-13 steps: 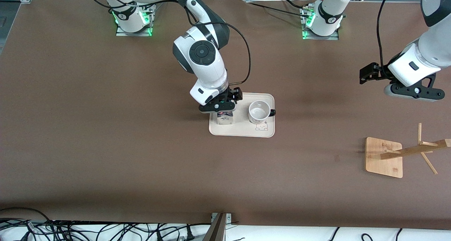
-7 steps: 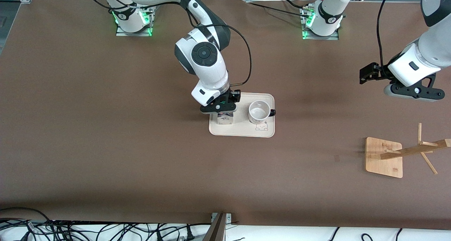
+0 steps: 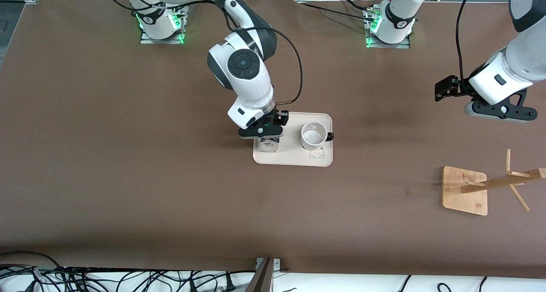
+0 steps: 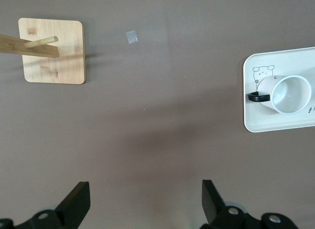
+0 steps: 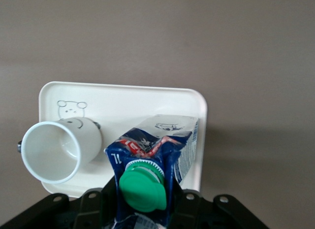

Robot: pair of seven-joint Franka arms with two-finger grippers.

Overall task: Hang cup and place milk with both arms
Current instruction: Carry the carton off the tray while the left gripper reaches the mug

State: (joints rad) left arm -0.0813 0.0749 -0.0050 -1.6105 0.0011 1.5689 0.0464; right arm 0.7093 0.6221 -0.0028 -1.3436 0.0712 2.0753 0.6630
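right gripper [image 3: 265, 135] clamped on the milk [image 5: 152, 162]; left gripper [image 4: 142, 202] spread wide, empty.

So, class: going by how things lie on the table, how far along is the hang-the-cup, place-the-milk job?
Nothing is finished. In hand: the right gripper has shut on the milk, which looks tilted over the tray. Left: the cup sits upright on the tray, the wooden rack is bare, and the left gripper waits open above the table.

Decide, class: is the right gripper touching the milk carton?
Touching. The right wrist view shows the right gripper with its fingers pressed against both sides of the milk carton.
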